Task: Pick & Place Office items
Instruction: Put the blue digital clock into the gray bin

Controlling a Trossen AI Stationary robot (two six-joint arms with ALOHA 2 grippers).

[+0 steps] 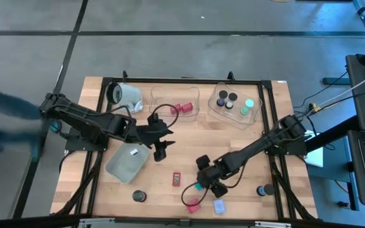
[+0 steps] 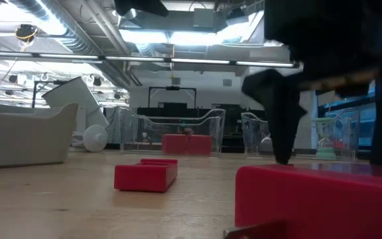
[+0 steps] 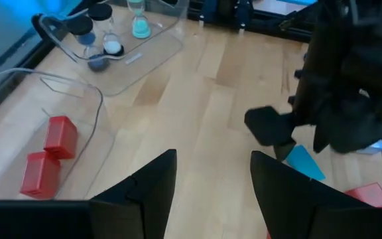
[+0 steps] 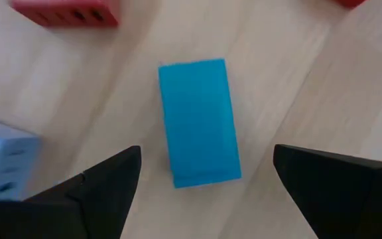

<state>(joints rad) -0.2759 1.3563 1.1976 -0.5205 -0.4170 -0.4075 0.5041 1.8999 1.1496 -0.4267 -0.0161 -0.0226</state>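
A blue block (image 4: 199, 123) lies flat on the wooden table; it also shows as a teal piece (image 1: 198, 186) near the front. My right gripper (image 4: 204, 159) hangs open just above it, pointing steeply down, one finger on each long side, apart from it. My left gripper (image 1: 160, 151) stands open in the air over the table's middle, beside the grey tray (image 1: 128, 161), with nothing between its fingers (image 3: 144, 192). Loose red blocks (image 1: 177, 179) (image 1: 193, 206), a pale blue block and black cylinders (image 1: 138, 196) (image 1: 263, 189) lie around the front.
Two clear trays stand at the far edge: one (image 1: 176, 104) holds red blocks, the other (image 1: 233, 104) black cylinders and a mint-green sand timer. A white cylinder (image 1: 124, 95) lies at the far left. A black frame runs round the table.
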